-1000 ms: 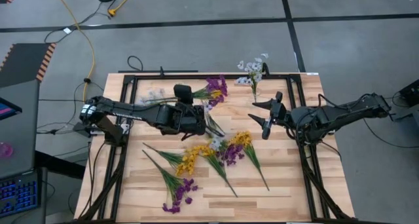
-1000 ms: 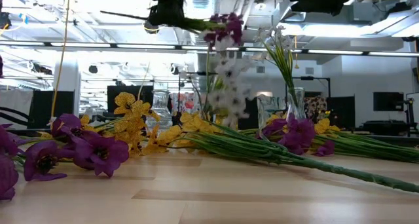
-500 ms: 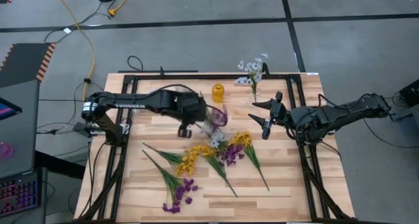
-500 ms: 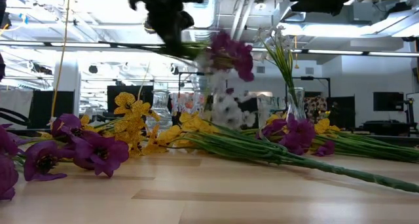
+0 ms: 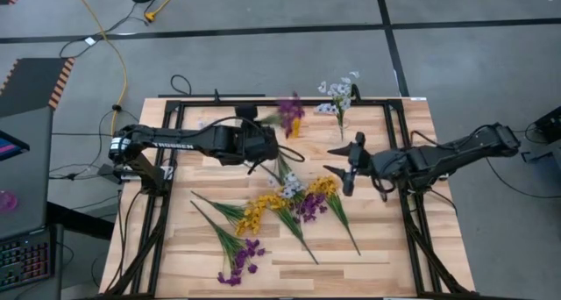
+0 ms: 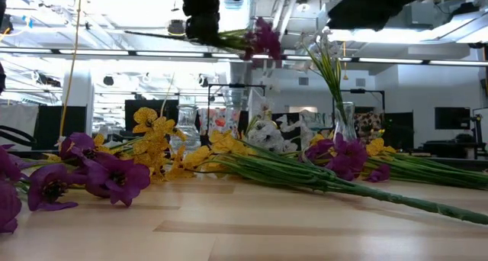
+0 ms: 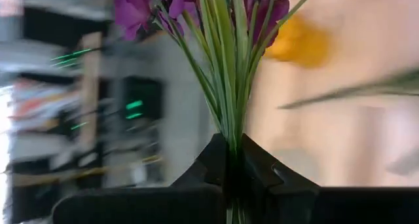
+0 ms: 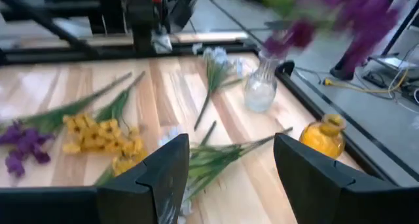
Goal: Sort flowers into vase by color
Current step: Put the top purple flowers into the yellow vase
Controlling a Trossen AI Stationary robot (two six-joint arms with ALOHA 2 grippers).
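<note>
My left gripper [image 5: 265, 140] is shut on a purple sprig [image 5: 287, 112] and carries it high over the table's far middle. The purple blossoms [image 6: 264, 40] hang over the small yellow vase [image 8: 324, 135]. A clear glass vase [image 5: 341, 117] holds bluish-white flowers [image 6: 326, 53]. Yellow, purple and white sprigs [image 5: 289, 202] lie flat in a pile at mid-table. My right gripper [image 5: 344, 166] hovers open just right of that pile, touching nothing. My left gripper pinches the purple sprig's bundle of green stems [image 7: 232, 145] between its two fingers, well below the blossoms. The fingers lie across the stems. The sprig is lifted clear and lies about level, with the blossoms [image 7: 196, 1] toward the yellow vase and a thin stem tail [image 6: 152, 36] sticking out behind.
A black metal frame [image 5: 399, 103] runs around the wooden tabletop. More sprigs lie toward the near left [image 5: 232, 247]. Long green stems [image 6: 343, 186] stretch across the table near the low camera. Bare wood shows along the near edge and the far left.
My left gripper swung the purple sprig down toward the pile, then back up toward the far edge. The blossoms now cover the yellow vase. My right gripper moved left toward the pile, still open. A white sprig that was blurred in the air now lies on the pile.
</note>
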